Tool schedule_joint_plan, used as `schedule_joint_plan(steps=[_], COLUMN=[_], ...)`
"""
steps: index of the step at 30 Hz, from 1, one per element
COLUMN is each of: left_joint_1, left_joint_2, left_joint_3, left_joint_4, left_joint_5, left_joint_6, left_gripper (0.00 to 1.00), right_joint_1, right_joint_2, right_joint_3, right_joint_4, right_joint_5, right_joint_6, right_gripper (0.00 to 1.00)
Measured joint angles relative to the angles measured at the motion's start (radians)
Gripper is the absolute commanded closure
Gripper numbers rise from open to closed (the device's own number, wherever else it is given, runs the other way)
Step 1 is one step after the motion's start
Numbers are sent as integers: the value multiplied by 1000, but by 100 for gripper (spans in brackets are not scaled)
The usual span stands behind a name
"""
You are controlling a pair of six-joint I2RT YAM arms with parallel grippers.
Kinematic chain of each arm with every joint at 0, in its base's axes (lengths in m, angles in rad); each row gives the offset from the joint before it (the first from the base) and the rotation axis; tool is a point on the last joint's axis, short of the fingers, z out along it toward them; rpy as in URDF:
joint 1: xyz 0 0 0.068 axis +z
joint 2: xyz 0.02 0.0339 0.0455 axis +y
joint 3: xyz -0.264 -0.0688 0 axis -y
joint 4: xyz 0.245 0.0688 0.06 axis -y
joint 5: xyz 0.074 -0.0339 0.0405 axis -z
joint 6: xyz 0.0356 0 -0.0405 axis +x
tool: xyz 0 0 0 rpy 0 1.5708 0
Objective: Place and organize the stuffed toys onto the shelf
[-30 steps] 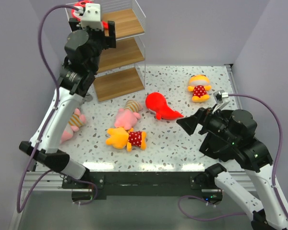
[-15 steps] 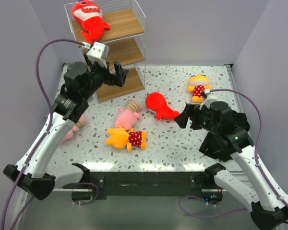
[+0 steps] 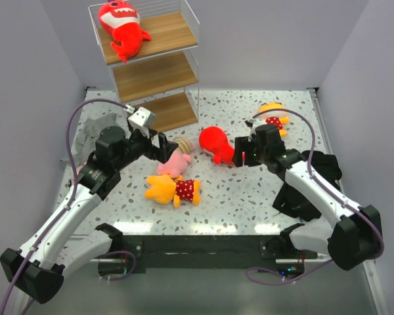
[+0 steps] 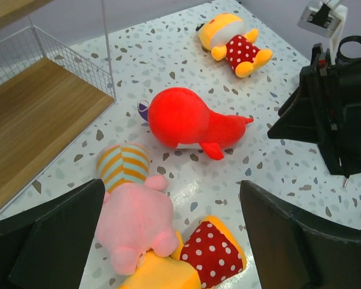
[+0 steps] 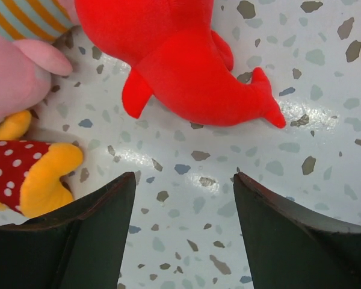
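Observation:
One red shark (image 3: 123, 27) lies on the top board of the shelf (image 3: 171, 31). On the table lie a second red shark (image 3: 217, 144) (image 4: 189, 123) (image 5: 180, 54), a pink toy (image 3: 174, 160) (image 4: 135, 217) with a striped cap, and two yellow toys in red polka dots (image 3: 174, 189) (image 3: 272, 118). My left gripper (image 3: 163, 147) (image 4: 171, 183) hangs open high above the pink toy, holding nothing. My right gripper (image 3: 239, 155) (image 5: 185, 174) is open and empty, low over the table just short of the shark's tail.
A grey cloth (image 3: 95, 128) lies at the table's left edge behind my left arm. The shelf's bottom board (image 4: 36, 120) is close on the left of the left gripper. My right arm (image 4: 331, 120) fills the right of the left wrist view.
My left arm moved away from the red shark on the top tier and came down over the pink toy. My right arm reached forward to the table's shark, its jaws narrowing somewhat.

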Motion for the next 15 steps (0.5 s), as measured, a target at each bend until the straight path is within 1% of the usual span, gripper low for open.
schedule_joint_plan(steps=[3, 4, 6, 9, 15], left_joint_1=[1, 1, 1, 1, 1], left_joint_2=[-17, -17, -16, -17, -17], left_joint_3=[-61, -68, -78, -79, -82], left_joint_4=[33, 35, 39, 51, 73], left_joint_5=[19, 23, 30, 35, 47], left_joint_6=[-1, 0, 0, -1, -2], left_gripper=[0, 0, 0, 0, 0], right_joint_1=[0, 0, 0, 0, 1], right_joint_2=[76, 95, 138, 193, 243], right_joint_3=[4, 7, 12, 12, 12], right_joint_4=[29, 35, 66, 120, 221], right_joint_5=[3, 3, -3, -12, 18], right_joint_6=[-53, -66, -97, -144, -217], right_gripper=[32, 34, 34, 25, 23])
